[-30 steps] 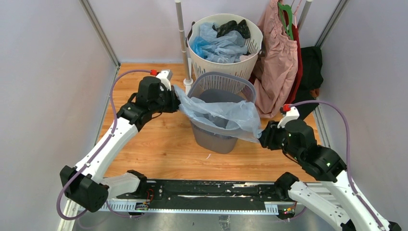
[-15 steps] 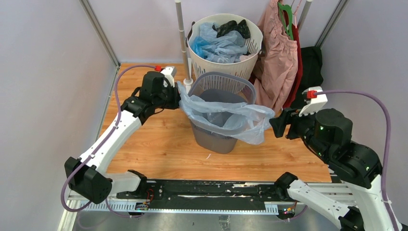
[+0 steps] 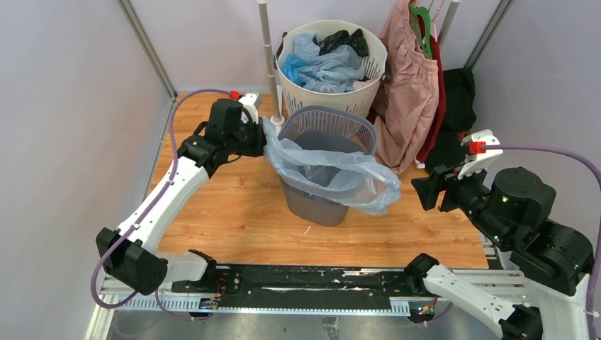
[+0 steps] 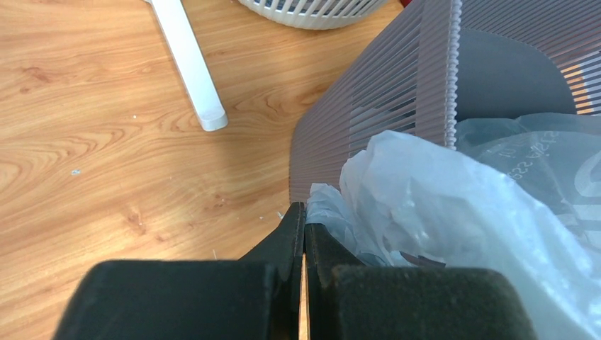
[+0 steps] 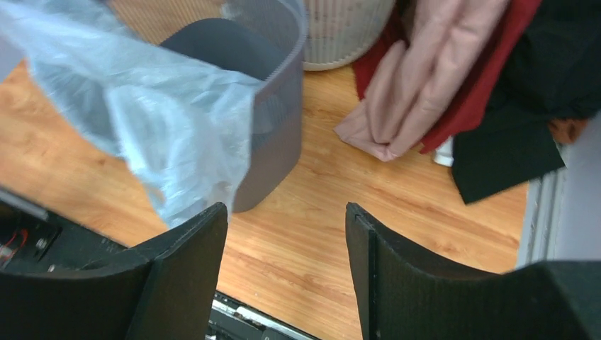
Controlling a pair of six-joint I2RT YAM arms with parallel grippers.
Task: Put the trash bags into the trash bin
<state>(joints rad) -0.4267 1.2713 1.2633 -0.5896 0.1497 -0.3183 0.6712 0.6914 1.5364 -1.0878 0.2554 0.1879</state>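
Note:
A pale blue see-through trash bag (image 3: 333,173) lies across the mouth of the dark grey mesh trash bin (image 3: 312,205), its right end hanging over the bin's front right side. My left gripper (image 3: 261,142) is shut on the bag's left edge, just left of the bin rim. In the left wrist view the shut gripper (image 4: 305,212) touches the bag (image 4: 439,205) beside the bin wall (image 4: 383,99). My right gripper (image 3: 424,191) is open and empty, right of the bag and apart from it. The right wrist view shows this gripper (image 5: 287,212) above the floor, with bag (image 5: 163,120) and bin (image 5: 276,142) at left.
A round white slotted basket (image 3: 333,88) holding more blue and black bags stands behind the bin. A white pole (image 3: 269,64) rises at its left. A pink garment (image 3: 407,106) and dark clothes (image 3: 457,99) hang at the right. Grey walls close both sides.
My right gripper let go of the bag's right end and pulled back to the right and upward. The freed end now droops over the bin. My left gripper shifted slightly away with the bag.

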